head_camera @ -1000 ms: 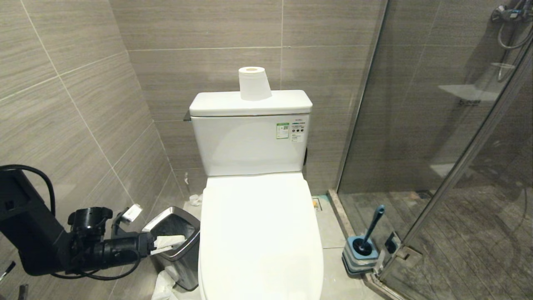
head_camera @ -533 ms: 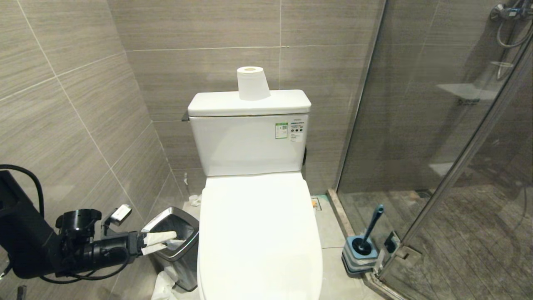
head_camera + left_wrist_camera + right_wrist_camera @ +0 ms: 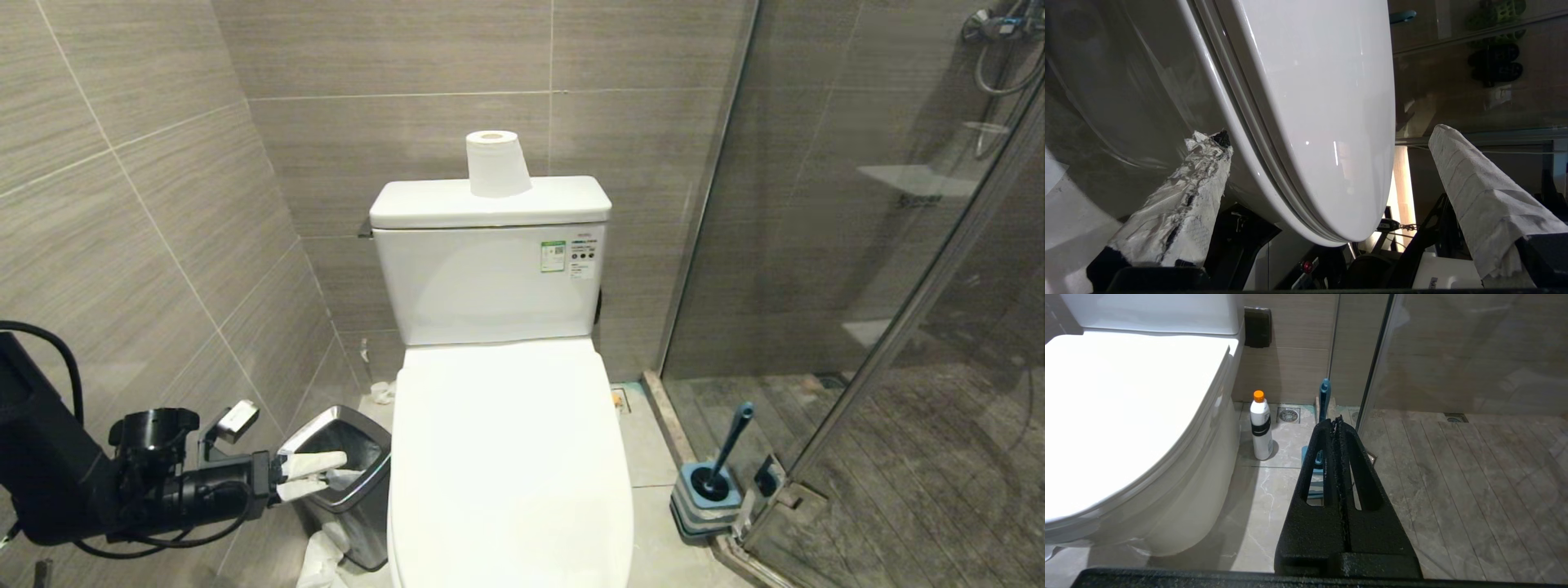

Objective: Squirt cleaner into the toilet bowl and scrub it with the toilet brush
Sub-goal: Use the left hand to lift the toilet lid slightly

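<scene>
Now our left claw (image 3: 314, 476) gapes empty beside the toilet lid (image 3: 510, 457), so next we lift it; right claw (image 3: 1337, 421) rests pinched shut.

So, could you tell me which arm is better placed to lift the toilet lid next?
The left, probably. The left gripper hangs open beside the toilet bowl, its paper-wrapped jaws at the closed lid's edge. The right gripper is shut, off to the other side, facing the cleaner and toilet brush.

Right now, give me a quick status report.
Left gripper open beside toilet bowl, lid down. Right gripper shut, idle. Cleaner and toilet brush untouched on floor.
</scene>
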